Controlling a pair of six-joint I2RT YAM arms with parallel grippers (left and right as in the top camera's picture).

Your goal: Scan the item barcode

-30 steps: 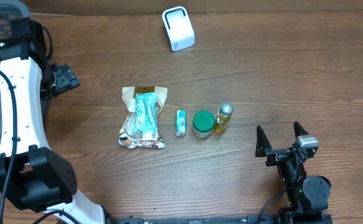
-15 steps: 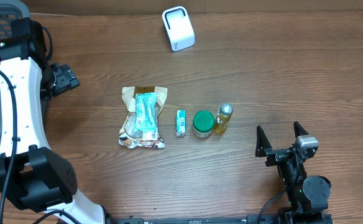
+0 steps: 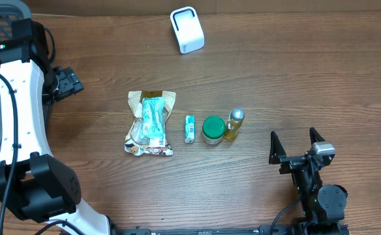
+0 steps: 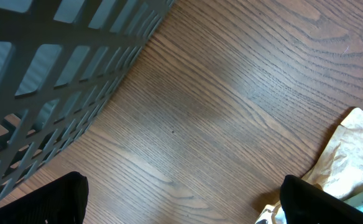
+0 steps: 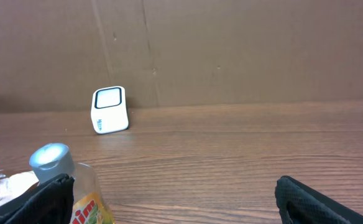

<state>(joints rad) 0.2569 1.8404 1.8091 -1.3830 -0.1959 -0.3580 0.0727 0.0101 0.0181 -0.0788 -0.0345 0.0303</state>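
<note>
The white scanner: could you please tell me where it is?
In the overhead view, the white scanner stands centrally at the far edge of the table, beyond the snack bag and green-lidded jar.

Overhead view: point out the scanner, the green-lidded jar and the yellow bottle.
white scanner (image 3: 187,30), overhead view, middle of its top face.
green-lidded jar (image 3: 213,128), overhead view, centre of the green lid.
yellow bottle (image 3: 233,129), overhead view, yellow body below the silver cap.
</note>
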